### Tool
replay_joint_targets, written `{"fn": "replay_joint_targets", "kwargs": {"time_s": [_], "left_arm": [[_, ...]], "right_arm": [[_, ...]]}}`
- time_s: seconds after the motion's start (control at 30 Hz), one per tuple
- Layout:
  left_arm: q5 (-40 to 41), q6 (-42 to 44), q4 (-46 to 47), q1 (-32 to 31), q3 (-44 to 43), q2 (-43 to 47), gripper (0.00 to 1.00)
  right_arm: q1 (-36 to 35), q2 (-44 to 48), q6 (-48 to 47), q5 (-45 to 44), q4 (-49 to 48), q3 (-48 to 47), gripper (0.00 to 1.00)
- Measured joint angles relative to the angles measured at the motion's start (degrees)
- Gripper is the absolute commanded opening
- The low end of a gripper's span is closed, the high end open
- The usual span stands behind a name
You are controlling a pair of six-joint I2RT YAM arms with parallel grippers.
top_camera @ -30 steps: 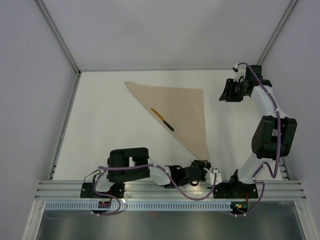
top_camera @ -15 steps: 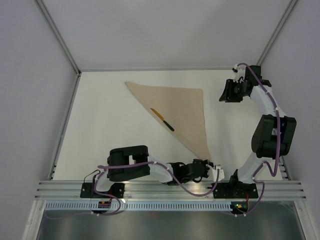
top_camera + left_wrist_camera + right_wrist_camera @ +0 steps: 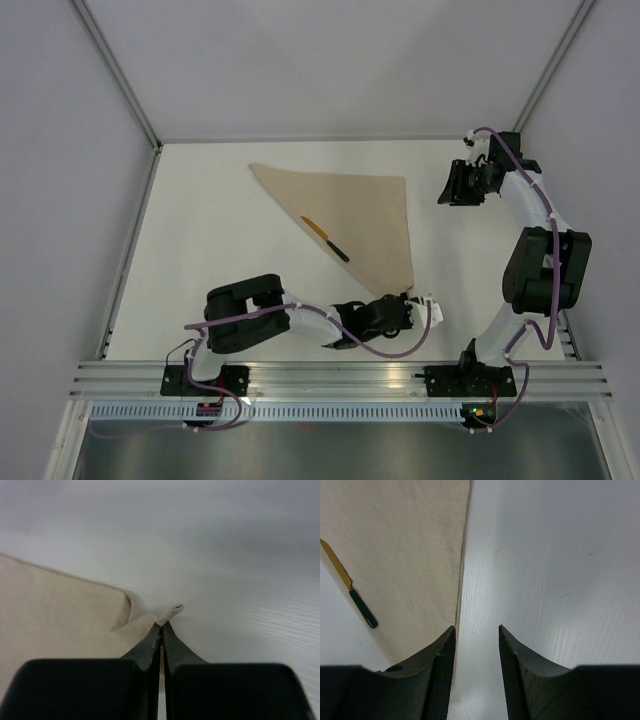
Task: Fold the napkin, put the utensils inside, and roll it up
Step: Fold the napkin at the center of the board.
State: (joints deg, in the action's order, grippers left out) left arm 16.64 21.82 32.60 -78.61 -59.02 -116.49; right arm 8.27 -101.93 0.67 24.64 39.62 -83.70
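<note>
Left jaws have clamped one napkin (image 3: 370, 215) corner (one knife (image 3: 326, 240) at its edge); right jaws apart.

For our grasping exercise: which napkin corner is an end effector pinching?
The near corner of the napkin, clamped in the left end effector; both far corners lie free.

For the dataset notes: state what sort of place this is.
Probably a lab robot cell, not a dining room: a white table walled by plain grey panels, the left arm and right arm bolted to an aluminium rail at its near edge, and a folded napkin and knife laid out.
</note>
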Motion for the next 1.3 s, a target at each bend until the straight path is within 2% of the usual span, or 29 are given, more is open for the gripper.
{"fn": "replay_joint_targets", "kwargs": {"time_s": [0.4, 0.8, 0.97, 1.3], "left_arm": [[-4.9, -22.62, -3.78, 21.57, 0.0, 10.69, 0.02], [-9.86, -38.84, -7.08, 39.78, 1.51, 12.24, 0.02], [-12.7, -42.91, -7.32, 44.87, 2.84, 12.07, 0.02], [-18.56, -48.09, -7.23, 49.79, 3.39, 10.75, 0.02]], "right_arm": [[0.0, -2.16, 0.0, 0.42, 0.26, -1.14, 0.46], [0.0, -3.17, -0.26, 0.55, 0.83, -1.73, 0.46], [0.0, -3.17, -0.35, 0.55, 1.18, -1.75, 0.46], [0.0, -3.17, -1.57, 0.52, 1.57, -1.75, 0.46]]}}
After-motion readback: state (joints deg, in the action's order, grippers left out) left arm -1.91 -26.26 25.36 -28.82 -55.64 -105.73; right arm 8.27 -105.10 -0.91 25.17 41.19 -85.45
